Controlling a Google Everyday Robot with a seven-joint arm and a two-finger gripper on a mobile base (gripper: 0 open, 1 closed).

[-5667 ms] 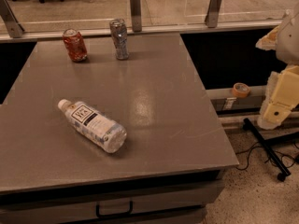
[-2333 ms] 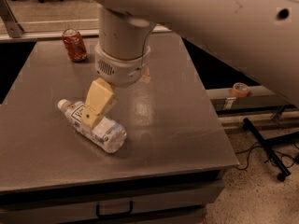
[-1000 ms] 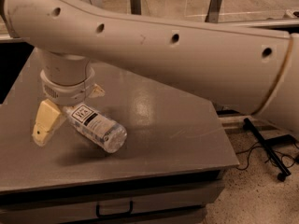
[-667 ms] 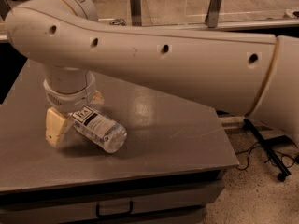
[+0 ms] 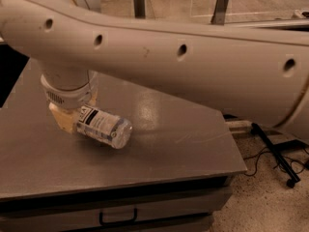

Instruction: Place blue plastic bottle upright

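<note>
The blue plastic bottle (image 5: 104, 127) lies on its side on the grey table (image 5: 159, 144), its base pointing right and toward the front. Its white label with a dark square logo faces up. Its cap end is hidden behind the gripper. My gripper (image 5: 72, 117) hangs from the big white arm (image 5: 193, 57) and sits at the bottle's left end, its cream fingers (image 5: 62, 121) down at the table around the neck end. The arm fills the top of the view.
The table's right edge (image 5: 231, 139) drops to a floor with a black stand and cables (image 5: 275, 153). A drawer handle (image 5: 118, 217) shows under the front edge. Metal posts (image 5: 219, 4) stand behind the table. The cans are hidden by the arm.
My gripper has come down from off the table's right side to the bottle's left end and closed in on its neck. The arm now covers the cans. The bottle lies much as before.
</note>
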